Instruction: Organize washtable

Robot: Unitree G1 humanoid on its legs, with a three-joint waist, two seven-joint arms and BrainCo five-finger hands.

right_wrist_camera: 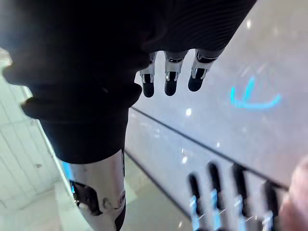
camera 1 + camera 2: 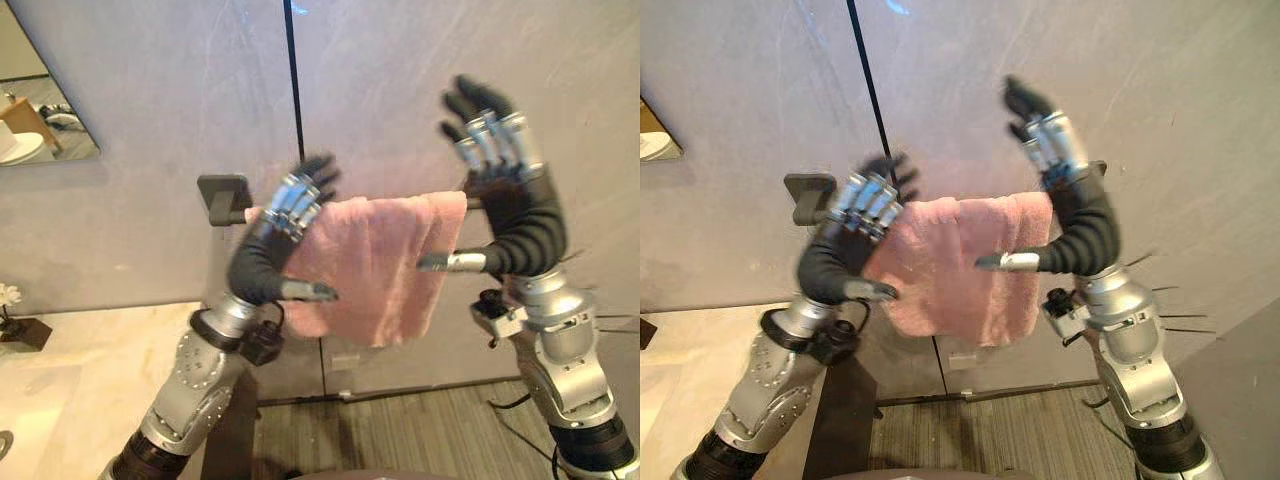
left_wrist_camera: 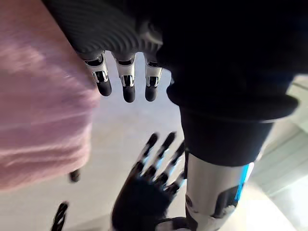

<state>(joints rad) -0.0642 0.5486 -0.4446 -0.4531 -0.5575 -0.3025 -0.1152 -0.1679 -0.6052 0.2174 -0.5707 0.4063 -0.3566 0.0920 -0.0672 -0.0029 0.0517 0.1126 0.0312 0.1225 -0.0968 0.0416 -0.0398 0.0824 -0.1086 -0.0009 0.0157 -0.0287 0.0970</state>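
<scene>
Currently both hands are raised before the wall, at the level of the rail.

Left hand: fingers nearly straight, side by side, small gaps between them, thumb sticking out apart from them. Nothing is clasped. The hand is in front of the towel's left part, fingertips up at its top edge. They are possibly touching the cloth, but motion blur prevents a firm reading. The left wrist view has the towel just beside the fingers.

Right hand: fingers straight and pointing up, slightly spread, tips well above the rail. The thumb points sideways across the towel's right edge. Holds nothing; the palm faces the wall.

Towel: pink, soft pile, draped over the dark rail and hanging in a doubled sheet. The top edge runs roughly level between the two hands. The lower edge is uneven, the left bottom corner bunched and the right side hanging straighter. The rail's dark bracket projects from the wall just left of the towel.

Other: mirror on the wall at far left; pale counter below it.
</scene>
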